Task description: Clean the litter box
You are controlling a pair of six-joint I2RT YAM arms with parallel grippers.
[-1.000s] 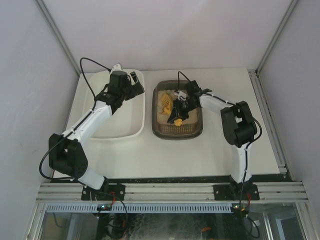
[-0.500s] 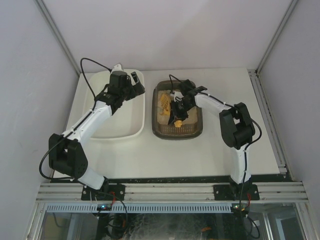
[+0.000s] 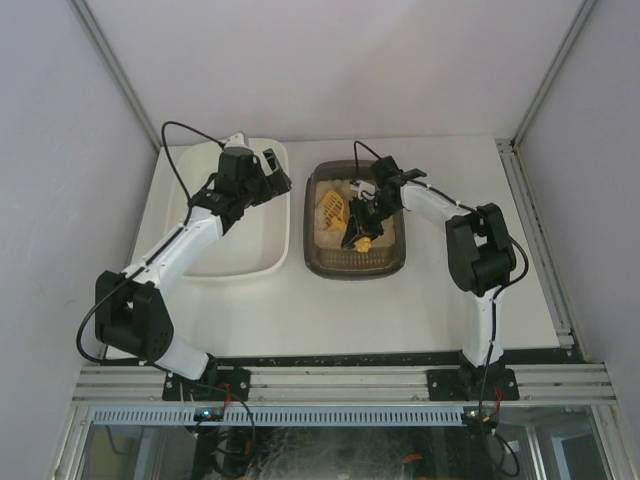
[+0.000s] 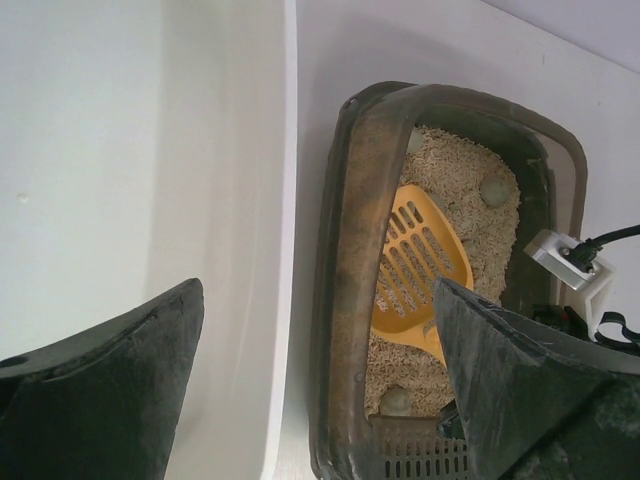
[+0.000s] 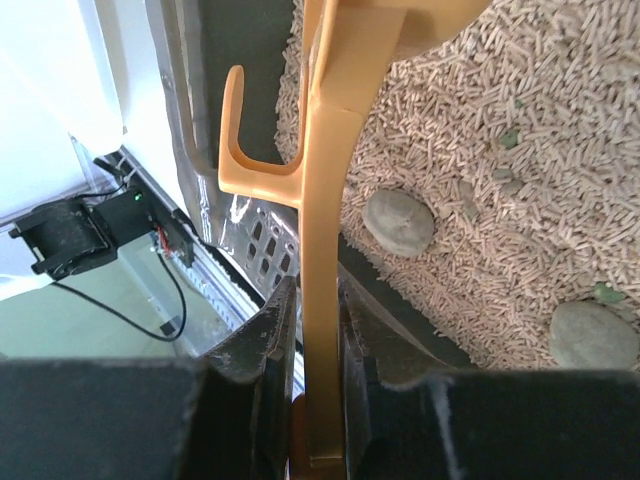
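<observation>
The litter box (image 3: 312, 238) is a dark brown tray of beige pellets in the middle of the table. An orange slotted scoop (image 3: 331, 208) lies tilted inside it, head toward the far left corner. My right gripper (image 3: 362, 226) is shut on the scoop's handle (image 5: 325, 200) and hangs over the tray. Grey round clumps (image 5: 398, 222) sit in the litter (image 5: 520, 120). My left gripper (image 3: 277, 168) is open and empty. It hovers over the white tub, by its right rim (image 4: 290, 200).
A large white tub (image 3: 240, 264) stands left of the litter box, and my left arm crosses it. The tray's near end has a perforated grille (image 4: 420, 452). A white cable clip (image 4: 575, 262) on the right arm sits over the tray. Frame walls close in the table.
The right wrist swung slightly left, then back to the right, still gripping the scoop inside the tray. The left gripper barely moved and stayed open.
</observation>
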